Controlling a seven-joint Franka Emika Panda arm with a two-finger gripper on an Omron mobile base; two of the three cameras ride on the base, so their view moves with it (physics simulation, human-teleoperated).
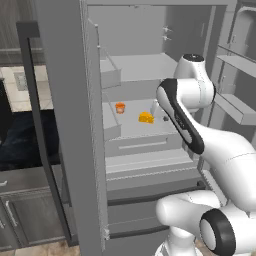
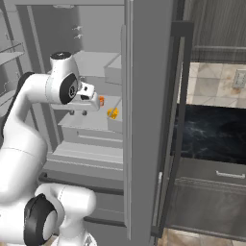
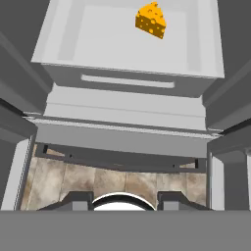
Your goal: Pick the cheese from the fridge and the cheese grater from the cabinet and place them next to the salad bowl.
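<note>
The two-finger end effector [image 2: 77, 113] hangs in front of the open tall light-grey fridge [image 1: 75, 125], its small dark fingertips held apart with nothing between them, pointing downward above the front lip of a grey inner shelf [image 3: 122, 54].

The cheese [image 3: 151, 19], a small yellow-orange wedge with holes in its paler faces, lies on that shelf near its middle, well apart from the end effector. In the hand view its narrow tip points down and to the right, and its long axis runs diagonally across the shelf. In the left base view the cheese [image 1: 146, 118] sits near the shelf's middle, with a small orange cup standing upright near it, toward the shelf's rear left.

The white arm [image 1: 190, 125] rises from the base, bends at a dark elbow and reaches forward into the fridge opening, the wrist turned down over the shelf's front edge.
</note>
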